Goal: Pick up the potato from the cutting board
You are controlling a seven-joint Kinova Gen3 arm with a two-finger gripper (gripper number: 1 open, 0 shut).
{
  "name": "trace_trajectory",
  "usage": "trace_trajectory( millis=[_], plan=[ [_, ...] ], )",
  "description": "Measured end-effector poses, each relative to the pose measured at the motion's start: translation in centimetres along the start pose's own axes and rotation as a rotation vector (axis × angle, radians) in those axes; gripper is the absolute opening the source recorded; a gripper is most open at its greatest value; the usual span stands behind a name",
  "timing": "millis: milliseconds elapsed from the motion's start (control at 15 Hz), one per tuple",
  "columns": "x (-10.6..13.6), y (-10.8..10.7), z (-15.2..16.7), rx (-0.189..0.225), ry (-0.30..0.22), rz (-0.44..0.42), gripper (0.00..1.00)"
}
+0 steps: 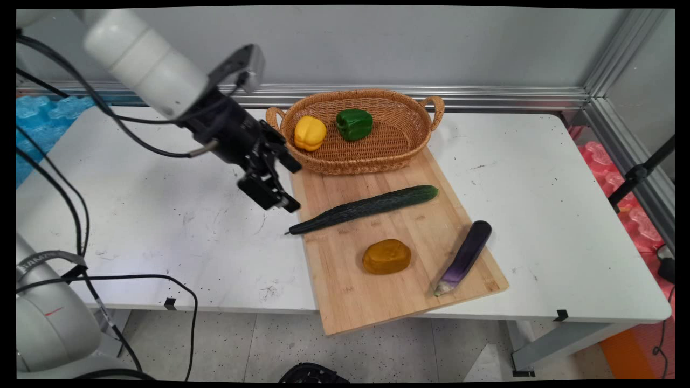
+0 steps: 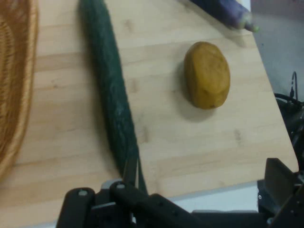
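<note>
My black gripper (image 1: 294, 186) hangs open with nothing in it, just above the left edge of a wooden cutting board (image 1: 345, 291). Nearest to it is a long dark green cucumber (image 1: 366, 207) that lies slanted across the board, its thin end just below the fingers. In the hand view the cucumber (image 2: 111, 95) runs up from between the open fingers of the gripper (image 2: 180, 190). A brown potato (image 1: 386, 256) lies further along the board, right of the cucumber in the hand view as the potato (image 2: 207, 75). A purple eggplant (image 1: 466, 256) rests by the board's right edge.
A woven basket (image 1: 399, 151) stands on the board's far end and holds a yellow pepper (image 1: 309, 133) and a green pepper (image 1: 354, 124). Its rim (image 2: 14, 95) shows at the hand view's left. Black cables (image 1: 81, 215) hang on the left.
</note>
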Motion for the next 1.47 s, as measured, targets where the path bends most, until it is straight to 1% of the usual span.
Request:
trace_trajectory(
  millis=[400,600,733,1133,1467],
  plan=[
    [3.0,0.8,4.9,-0.032,-0.035,0.030,1.00],
    [4.0,1.2,6.8,-0.041,-0.047,0.039,1.00],
    [4.8,1.5,8.9,-0.046,-0.060,0.049,1.00],
    [6.6,2.4,14.6,-0.043,-0.100,0.059,1.00],
    [7.5,2.6,17.8,-0.030,-0.124,0.050,1.00]
  ],
)
